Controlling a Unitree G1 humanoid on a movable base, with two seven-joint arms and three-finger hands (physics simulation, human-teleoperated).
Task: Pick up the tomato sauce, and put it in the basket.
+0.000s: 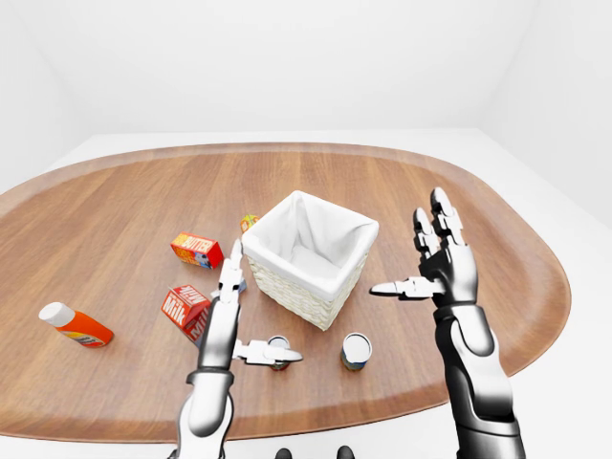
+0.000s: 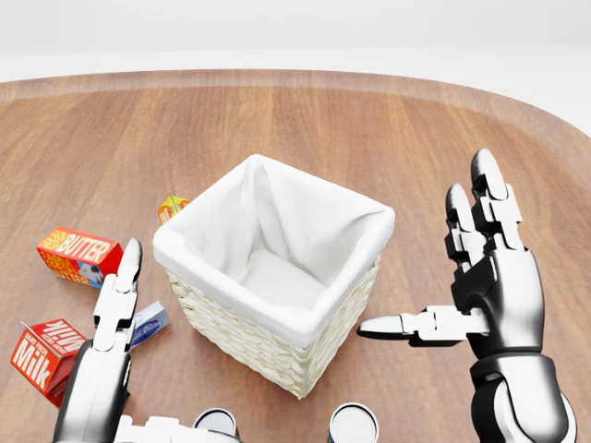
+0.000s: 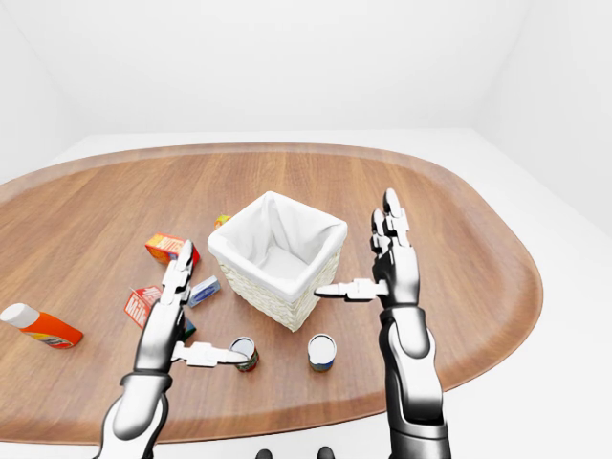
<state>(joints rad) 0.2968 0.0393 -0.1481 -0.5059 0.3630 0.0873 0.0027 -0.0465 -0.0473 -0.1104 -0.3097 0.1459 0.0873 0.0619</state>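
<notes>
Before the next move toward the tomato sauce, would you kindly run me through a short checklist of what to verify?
1. Target identified: cannot tell. Two cans stand below the basket in the left-eye view; their labels are unreadable.
2. Left hand free: ok, fingers open, holding nothing, thumb by the left can.
3. Right hand free: ok, open and raised to the right of the basket.
4. Basket ready: ok, upright, white liner open, nothing visible inside.
5. Clutter near left hand: not ok, the milk carton and butter box lie close.
6. Orange bottle: ok, lying far left, out of the way.
</notes>
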